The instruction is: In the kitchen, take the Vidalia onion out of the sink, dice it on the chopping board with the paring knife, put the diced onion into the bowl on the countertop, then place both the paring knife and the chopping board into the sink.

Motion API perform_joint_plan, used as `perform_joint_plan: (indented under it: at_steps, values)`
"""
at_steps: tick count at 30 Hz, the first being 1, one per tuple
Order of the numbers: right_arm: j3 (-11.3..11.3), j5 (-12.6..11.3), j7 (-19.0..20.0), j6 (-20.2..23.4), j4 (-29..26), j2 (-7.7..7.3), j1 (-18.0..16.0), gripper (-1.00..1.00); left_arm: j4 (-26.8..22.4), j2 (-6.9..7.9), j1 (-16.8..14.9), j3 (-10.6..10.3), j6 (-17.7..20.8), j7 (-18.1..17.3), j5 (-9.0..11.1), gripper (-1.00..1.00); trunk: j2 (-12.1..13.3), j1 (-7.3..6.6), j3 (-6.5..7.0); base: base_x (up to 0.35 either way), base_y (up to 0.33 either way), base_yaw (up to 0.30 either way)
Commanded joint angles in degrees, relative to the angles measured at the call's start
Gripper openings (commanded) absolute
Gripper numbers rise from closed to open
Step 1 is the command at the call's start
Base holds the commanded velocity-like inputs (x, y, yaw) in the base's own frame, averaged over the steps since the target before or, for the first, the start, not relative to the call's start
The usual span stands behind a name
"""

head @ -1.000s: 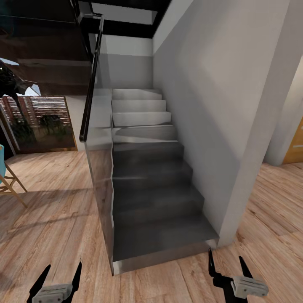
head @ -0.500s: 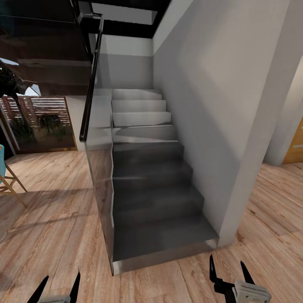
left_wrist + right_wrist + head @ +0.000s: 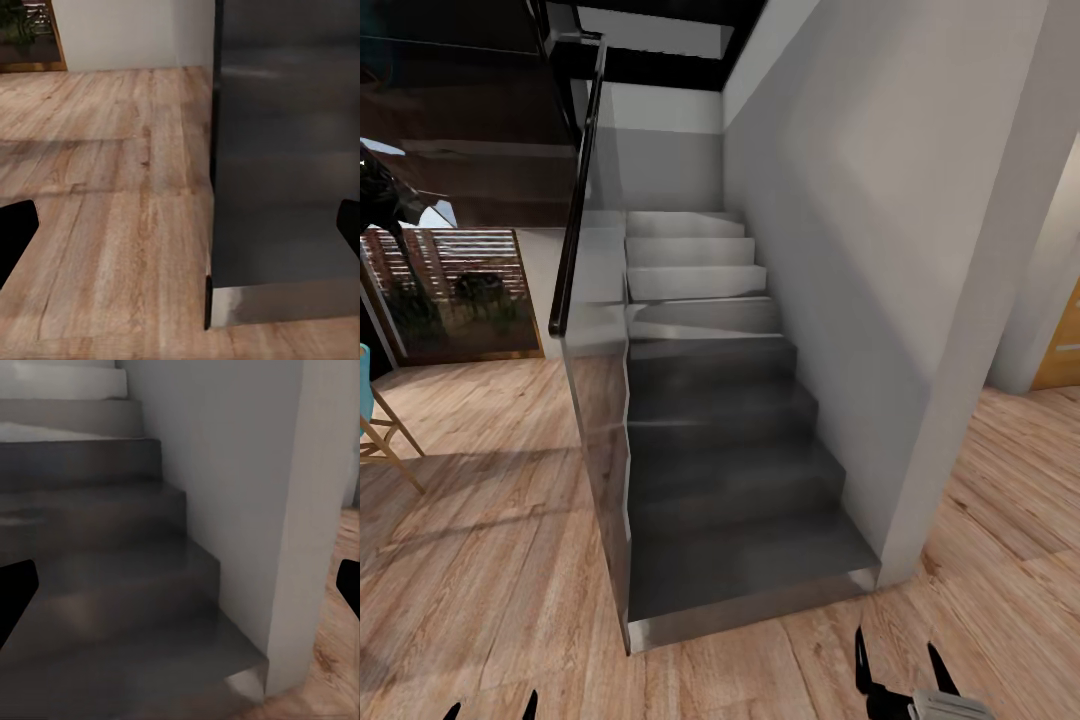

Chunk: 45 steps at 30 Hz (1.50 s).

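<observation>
Head view gives us no onion, sink or countertop; we face a dark staircase (image 3: 730,470) on a wooden floor (image 3: 490,560). Our right gripper (image 3: 900,672) and left gripper (image 3: 490,708) hang spread and empty. We should turn the base away and search for the kitchen.

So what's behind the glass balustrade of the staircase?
Through the glass balustrade, the dark grey stair treads and paler upper steps show. Past the top steps, a pale wall stands, and it is unclear where the flight leads.

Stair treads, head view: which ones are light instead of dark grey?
The top three steps, near-white. The next step down is partly light; every tread below it, down to the bottom step on the wood floor, is dark grey.
</observation>
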Motion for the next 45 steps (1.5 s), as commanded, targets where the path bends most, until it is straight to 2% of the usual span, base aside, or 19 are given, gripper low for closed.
perform_joint_plan:
  at_steps: [1,10,31,35,37,38,39,41,45]
  values:
    - [0.03,0.4,-0.42,-0.01,0.11,0.02,0.01,1.0,0.24,0.03,0.01,0.08,-0.1,0.03,0.34,1.0,-0.02,0.0,-0.03,0.0,0.0,0.0]
    - [0.03,0.42,-0.58,-0.22,2.51,0.16,0.01,1.0,4.35,-0.06,0.02,0.46,-0.21,0.03,0.37,1.0,-0.02,0.0,-0.03,0.0,0.0,0.13]
    - [-0.18,0.47,-0.61,-0.31,4.19,0.13,0.01,1.0,6.33,-0.36,0.02,0.52,-0.3,0.03,0.41,1.0,-0.02,0.0,-0.03,0.0,0.0,0.28]
    - [-0.22,0.37,-0.76,-1.73,4.21,0.17,0.01,1.0,6.92,-0.4,-0.02,0.63,-0.3,0.04,0.42,1.0,-0.02,0.0,-0.03,0.0,0.0,0.282]
    - [-0.22,0.34,-1.57,-4.55,4.26,0.19,0.01,1.0,7.05,-0.41,-0.03,0.63,-0.3,0.05,0.43,1.0,-0.02,0.0,-0.03,0.0,0.0,0.282]
    - [-0.2,0.42,-6.54,-11.48,4.72,0.47,0.01,1.0,7.14,-0.41,-0.01,0.68,-0.3,0.08,0.43,1.0,-0.02,0.0,-0.03,0.0,0.0,0.282]
    - [-0.15,0.48,-9.26,-13.7,5.14,0.76,0.01,1.0,7.15,-0.41,-0.01,0.69,-0.3,0.09,0.43,1.0,-0.02,0.0,-0.03,0.0,0.0,0.282]
    - [-0.07,0.58,-12.94,-15.54,6.05,1.15,0.01,1.0,7.2,-0.46,-0.03,0.71,-0.26,0.1,0.43,1.0,-0.02,0.0,-0.03,0.0,0.0,0.273]
    - [0.11,0.75,-16.12,-16.6,7.94,1.25,0.01,1.0,7.25,-0.49,-0.04,0.67,-0.22,0.11,0.43,1.0,-0.02,0.0,-0.03,0.0,0.0,0.136]
